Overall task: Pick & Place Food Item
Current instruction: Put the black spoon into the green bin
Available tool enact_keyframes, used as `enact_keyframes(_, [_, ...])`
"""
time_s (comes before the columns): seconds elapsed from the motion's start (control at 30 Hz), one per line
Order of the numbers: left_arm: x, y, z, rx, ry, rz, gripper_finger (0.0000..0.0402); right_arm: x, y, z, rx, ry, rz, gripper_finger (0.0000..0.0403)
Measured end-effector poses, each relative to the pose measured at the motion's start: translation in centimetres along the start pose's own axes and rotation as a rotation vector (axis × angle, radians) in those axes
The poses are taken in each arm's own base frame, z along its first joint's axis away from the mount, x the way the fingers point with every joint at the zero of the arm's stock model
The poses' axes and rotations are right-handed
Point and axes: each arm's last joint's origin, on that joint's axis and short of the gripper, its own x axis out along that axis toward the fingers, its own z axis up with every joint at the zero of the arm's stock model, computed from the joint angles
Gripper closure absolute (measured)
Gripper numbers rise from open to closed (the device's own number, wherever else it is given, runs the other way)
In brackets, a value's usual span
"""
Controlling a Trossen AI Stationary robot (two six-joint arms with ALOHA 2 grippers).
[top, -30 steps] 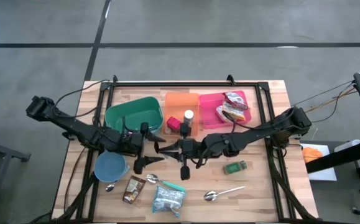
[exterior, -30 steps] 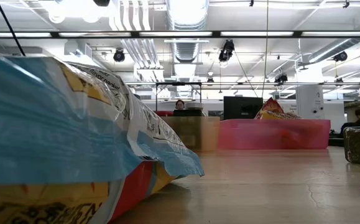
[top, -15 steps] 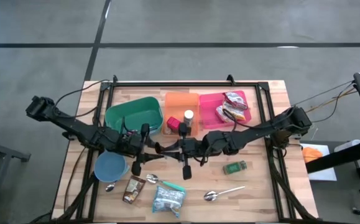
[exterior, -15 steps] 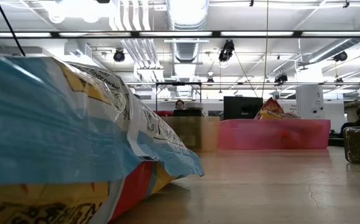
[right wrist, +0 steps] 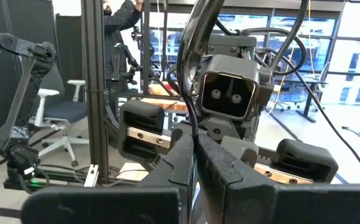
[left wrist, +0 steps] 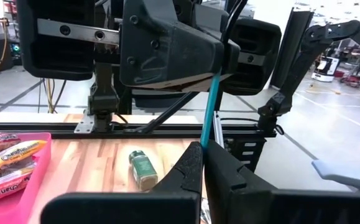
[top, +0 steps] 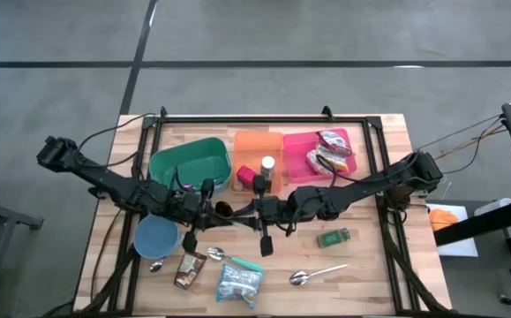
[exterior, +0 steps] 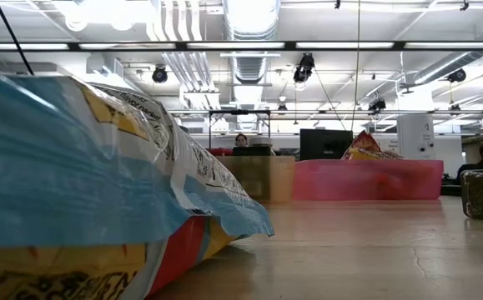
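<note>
my left claw (top: 222, 215) sits mid-counter, just in front of the green bin (top: 189, 162); fingers pressed fully together, a teal-handled utensil between them; my right claw (top: 240, 212) is nose to nose with it, also pinched tight on the same utensil; wrist views show each arm staring straight at the other's housing; very little room between the two.

food items, as they lie: snack packets (top: 331, 151) already in the pink bin (top: 296, 168); small bottle (top: 267, 168) upright in the orange bin (top: 258, 146); green spice jar (top: 334, 237) lying on the counter (top: 374, 141) on my right side; brown packet (top: 188, 268) and blue-white bag (top: 238, 283) near the front edge, by the blue bowl (top: 156, 237); three spoons (top: 312, 276) nearby. which one is meant, i cannot tell; neither claw holds any.

risks, my judgement: the arms could strike each other if either advances or swings, being so near; a claw shut like this cannot take anything, must open first; a low sweep toward the front could shove the bag or spoons off the edge.
</note>
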Motion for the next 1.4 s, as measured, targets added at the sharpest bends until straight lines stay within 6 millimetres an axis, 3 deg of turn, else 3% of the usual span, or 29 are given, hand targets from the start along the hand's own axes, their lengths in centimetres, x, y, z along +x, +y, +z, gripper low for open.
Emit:
enact_keyframes(0.67, [0.0, -0.1, 0.0, -0.026, 0.004, -0.017, 0.0401, 0.0, 0.0, -0.2, 0.026, 0.017, -0.004, 0.0383])
enact_keyframes(1.1, [0.0, -0.1, 0.3, -0.034, -0.007, -0.019, 0.0401, 0.0, 0.0, -0.6, 0.016, 0.051, -0.011, 0.0199])
enact_keyframes(1.4, [-1.1, 0.0, 1.0, -0.04, -0.02, -0.022, 0.0401, -0.1, 0.0, -1.1, 0.036, 0.112, -0.019, 0.0149])
